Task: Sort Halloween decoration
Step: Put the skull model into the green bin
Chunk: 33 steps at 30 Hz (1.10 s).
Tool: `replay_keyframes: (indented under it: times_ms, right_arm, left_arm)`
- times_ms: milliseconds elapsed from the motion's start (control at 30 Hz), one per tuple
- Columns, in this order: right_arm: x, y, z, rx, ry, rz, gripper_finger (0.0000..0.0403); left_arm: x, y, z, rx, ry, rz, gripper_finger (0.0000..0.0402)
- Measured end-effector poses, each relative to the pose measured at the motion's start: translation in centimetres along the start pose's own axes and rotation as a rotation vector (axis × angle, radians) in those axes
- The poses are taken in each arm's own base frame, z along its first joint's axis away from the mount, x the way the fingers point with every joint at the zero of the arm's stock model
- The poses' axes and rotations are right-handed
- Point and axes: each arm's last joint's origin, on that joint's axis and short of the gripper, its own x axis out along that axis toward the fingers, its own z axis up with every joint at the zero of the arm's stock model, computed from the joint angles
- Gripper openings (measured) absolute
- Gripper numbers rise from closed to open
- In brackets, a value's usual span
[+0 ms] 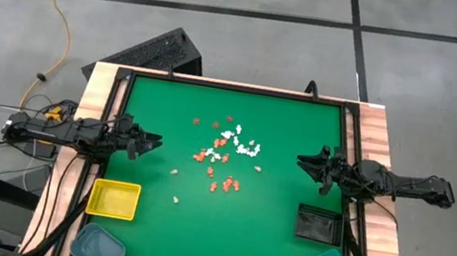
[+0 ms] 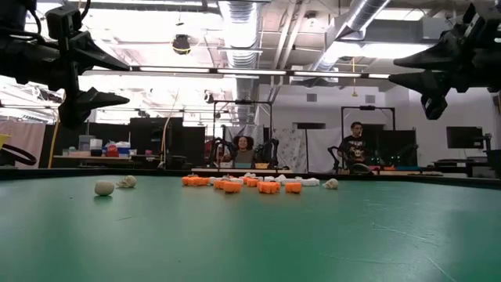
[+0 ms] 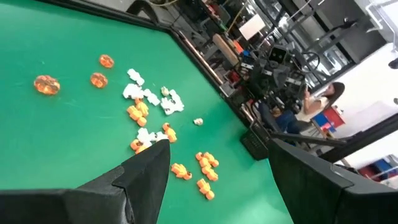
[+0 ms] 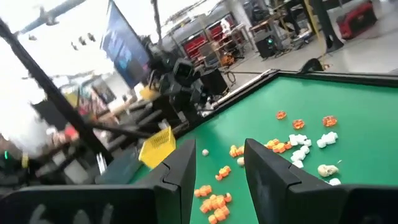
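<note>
Basically both arms are moving at the table sides, nothing held. Left gripper [image 1: 155,143] has jaws spread wide, empty; right gripper [image 1: 301,161] has jaws partly apart, also empty (gap shows clear in its wrist view). Halloween decoration [image 1: 224,155] lies loose on the green mat [image 1: 267,235], mid-table, between the two grippers and well apart from both, prob dumped there so either arm can reach. Trays sit at the near edge as sort targets: 1 yellow tray [image 1: 114,199] near the left gripper, 1 black tray [image 1: 319,224] near the right gripper, 2 teal trays [image 1: 96,248]. Trinket count approx: a dozen or so orange, about ten white/cream, 2 strays toward the yellow tray. Exact nos. can't tell.
</note>
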Motion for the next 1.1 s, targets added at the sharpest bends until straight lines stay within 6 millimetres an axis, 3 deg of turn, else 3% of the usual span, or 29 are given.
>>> replay_keyframes:
  times_ms: [133,233,367,500,667,900,1100]
  right_arm:
    - [-0.1,0.5,1.4,0.039,-0.150,0.034,0.0139]
    - [-0.3,1.1,2.8,0.014,-0.251,0.047,0.0139]
    - [-1.1,2.5,5.7,-0.058,-0.353,0.065,0.0139]
    - [-1.4,3.8,8.2,-0.144,-0.363,0.026,0.0139]
    - [0.0,5.0,9.9,-0.226,-0.109,-0.154,0.0139]
    - [6.1,6.8,10.4,-0.313,0.287,-0.305,0.0141]
    - [10.9,6.7,7.4,-0.366,0.688,-0.325,0.0160]
  left_arm:
    - [0.0,0.2,0.4,-0.053,-0.124,0.094,0.0261]
    - [-0.1,-0.5,1.1,-0.156,-0.195,0.015,0.0261]
    - [-0.6,-2.5,2.9,-0.191,-0.219,-0.136,0.0261]
    - [-1.2,-5.1,5.4,-0.116,-0.245,-0.182,0.0261]
    - [-1.2,-8.2,8.2,-0.002,-0.193,-0.109,0.0261]
    - [-0.5,-11.0,10.4,0.088,0.029,0.122,0.0261]
    - [-0.5,-12.3,11.6,0.167,0.108,0.199,0.0261]
